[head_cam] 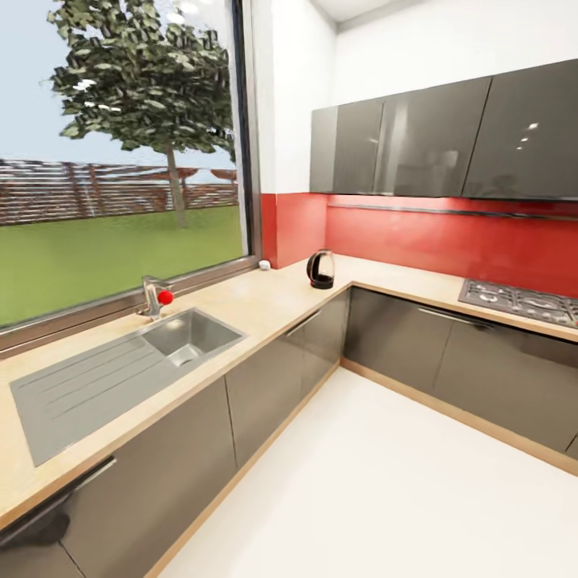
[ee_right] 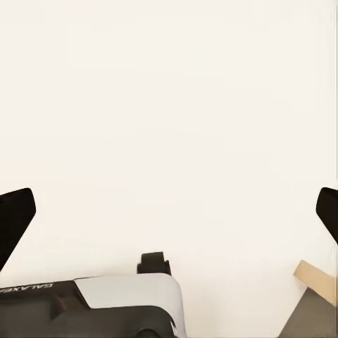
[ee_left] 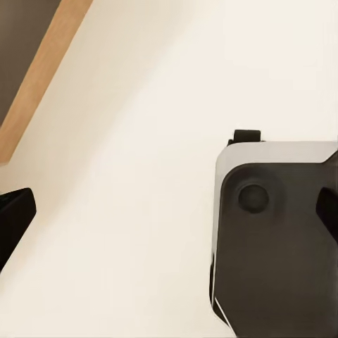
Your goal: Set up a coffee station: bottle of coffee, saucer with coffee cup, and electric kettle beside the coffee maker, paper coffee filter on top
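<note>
Electric kettle (head_cam: 321, 269) sits on the corner surface (head_cam: 265, 301), well right of the sink (head_cam: 189, 335); both sets of jaws hang wide open, empty.

We see a pale, matt wood-look countertop (head_cam: 265, 301) running round the corner, with a brushed-metal sink (head_cam: 120, 369) set into it at nine o'clock. The base cabinets (head_cam: 265, 385) below and the wall cabinets (head_cam: 449, 140) at one o'clock look like glossy dark grey laminate that catches reflections. The backsplash (head_cam: 449, 241) is smooth, shiny red. The electric kettle (head_cam: 320, 269) near the corner looks like glossy black plastic. The floor (head_cam: 385, 498) is smooth and off-white. The tap (head_cam: 151, 295) is polished metal with a glossy red knob (head_cam: 165, 297). The robot's base (ee_left: 278, 239) has matt dark and light plastic panels.
</note>
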`<state>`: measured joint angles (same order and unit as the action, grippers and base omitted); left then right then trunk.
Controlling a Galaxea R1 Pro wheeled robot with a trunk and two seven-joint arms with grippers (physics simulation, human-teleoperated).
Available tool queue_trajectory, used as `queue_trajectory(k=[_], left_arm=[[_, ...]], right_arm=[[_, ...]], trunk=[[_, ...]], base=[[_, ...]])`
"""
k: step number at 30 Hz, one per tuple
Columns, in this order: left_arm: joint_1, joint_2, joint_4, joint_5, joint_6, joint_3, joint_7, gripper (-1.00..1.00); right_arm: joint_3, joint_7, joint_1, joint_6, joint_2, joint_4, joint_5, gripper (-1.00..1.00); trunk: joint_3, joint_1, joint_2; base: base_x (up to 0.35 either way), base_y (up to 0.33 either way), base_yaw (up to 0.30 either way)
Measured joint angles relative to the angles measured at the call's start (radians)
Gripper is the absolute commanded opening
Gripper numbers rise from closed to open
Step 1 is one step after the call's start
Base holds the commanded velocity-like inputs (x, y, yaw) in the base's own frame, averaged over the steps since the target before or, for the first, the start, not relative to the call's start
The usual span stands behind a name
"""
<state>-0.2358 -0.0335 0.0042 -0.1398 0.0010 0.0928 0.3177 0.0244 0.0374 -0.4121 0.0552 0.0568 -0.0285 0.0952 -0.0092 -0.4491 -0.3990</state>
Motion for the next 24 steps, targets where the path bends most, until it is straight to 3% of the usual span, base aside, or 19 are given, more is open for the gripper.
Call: queue_trajectory(k=[8,18,24], left_arm=[[0.0,0.0,0.0,0.0,0.0,0.0,0.0,1.0],[0.001,0.0,0.0,0.0,0.0,0.0,0.0,1.0],[0.002,0.0,0.0,0.0,0.0,0.0,0.0,1.0]], right_arm=[[0.0,0.0,0.0,-0.001,0.0,0.0,-0.001,1.0],[0.0,0.001,0.0,0.001,0.0,0.001,0.001,1.0],[0.0,0.002,0.0,0.002,0.0,0.001,0.001,1.0]], trunk=[[0.0,0.0,0.0],[0.0,0.0,0.0],[-0.002,0.0,0.0]], base=[[0.305,-0.15,0.0],[0.335,-0.01,0.004],[0.337,0.0,0.138]])
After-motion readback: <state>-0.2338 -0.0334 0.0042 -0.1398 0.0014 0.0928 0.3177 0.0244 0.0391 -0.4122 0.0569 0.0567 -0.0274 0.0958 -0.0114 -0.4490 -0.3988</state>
